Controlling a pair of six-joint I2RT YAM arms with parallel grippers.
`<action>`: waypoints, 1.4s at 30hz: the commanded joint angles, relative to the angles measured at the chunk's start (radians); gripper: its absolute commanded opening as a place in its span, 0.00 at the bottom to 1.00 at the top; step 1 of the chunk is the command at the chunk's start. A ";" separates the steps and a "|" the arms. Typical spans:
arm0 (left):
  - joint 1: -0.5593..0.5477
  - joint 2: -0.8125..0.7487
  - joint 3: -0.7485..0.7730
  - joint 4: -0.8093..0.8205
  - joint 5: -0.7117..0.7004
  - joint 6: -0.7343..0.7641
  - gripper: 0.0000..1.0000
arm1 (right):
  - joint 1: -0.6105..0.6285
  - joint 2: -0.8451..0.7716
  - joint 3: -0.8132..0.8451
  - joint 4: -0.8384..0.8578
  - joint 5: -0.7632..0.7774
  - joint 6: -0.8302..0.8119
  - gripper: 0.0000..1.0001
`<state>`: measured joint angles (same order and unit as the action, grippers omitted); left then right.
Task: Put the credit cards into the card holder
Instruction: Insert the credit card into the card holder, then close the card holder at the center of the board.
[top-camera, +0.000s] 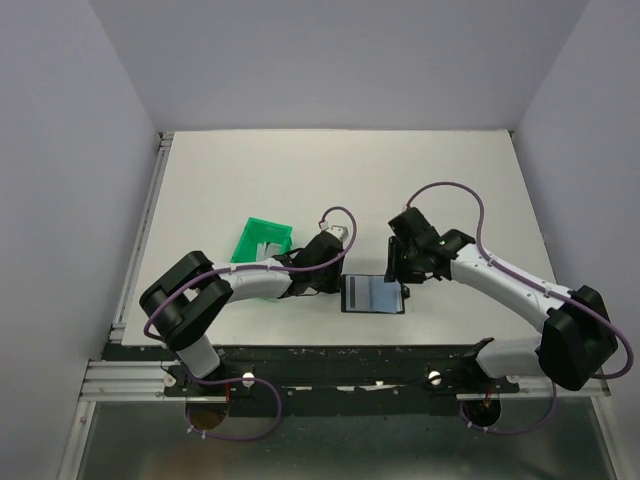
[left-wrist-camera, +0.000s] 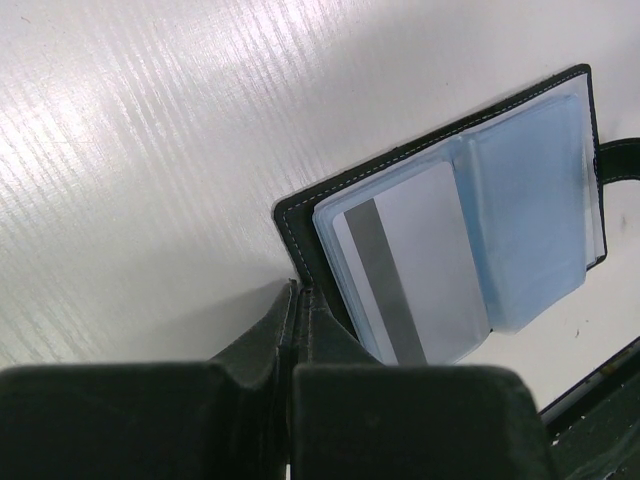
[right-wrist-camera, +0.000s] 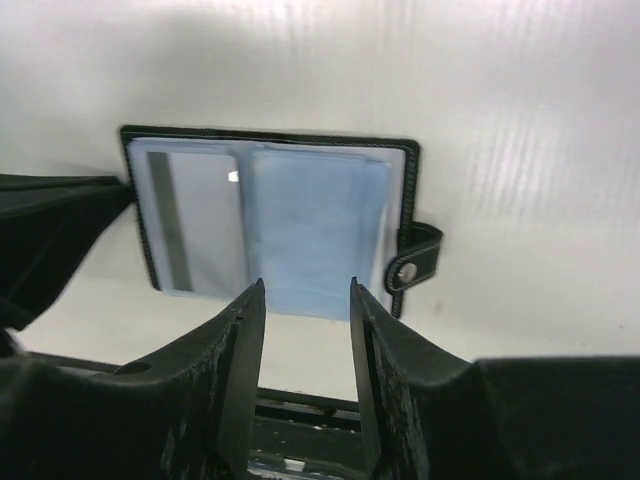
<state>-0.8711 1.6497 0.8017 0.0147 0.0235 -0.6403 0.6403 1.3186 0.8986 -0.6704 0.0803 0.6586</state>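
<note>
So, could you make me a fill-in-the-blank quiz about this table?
The card holder lies ___ on the table.
The card showing in its sleeve has a ___ stripe.
The right gripper has its jaws apart, holding ___.
The plastic bin is ___.
Missing words: open; grey; nothing; green.

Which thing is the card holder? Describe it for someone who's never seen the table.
On the white table, look at the middle of the near edge, to the right of the green bin. The card holder lies open and flat: a black stitched wallet with clear pale-blue sleeves, a snap strap, and a silvery dark-striped card showing on one page.
</note>
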 joint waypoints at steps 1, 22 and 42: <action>-0.008 -0.013 0.004 -0.036 0.027 -0.002 0.00 | 0.004 0.030 -0.021 -0.106 0.118 0.025 0.47; -0.008 -0.050 0.042 -0.127 0.036 -0.015 0.00 | 0.004 0.137 -0.024 -0.169 0.256 0.079 0.45; -0.008 -0.034 -0.024 -0.130 0.053 -0.064 0.00 | 0.002 0.229 0.017 -0.120 0.251 0.041 0.12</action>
<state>-0.8726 1.6009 0.8017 -0.1078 0.0452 -0.6823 0.6403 1.5280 0.8791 -0.8062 0.3237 0.7063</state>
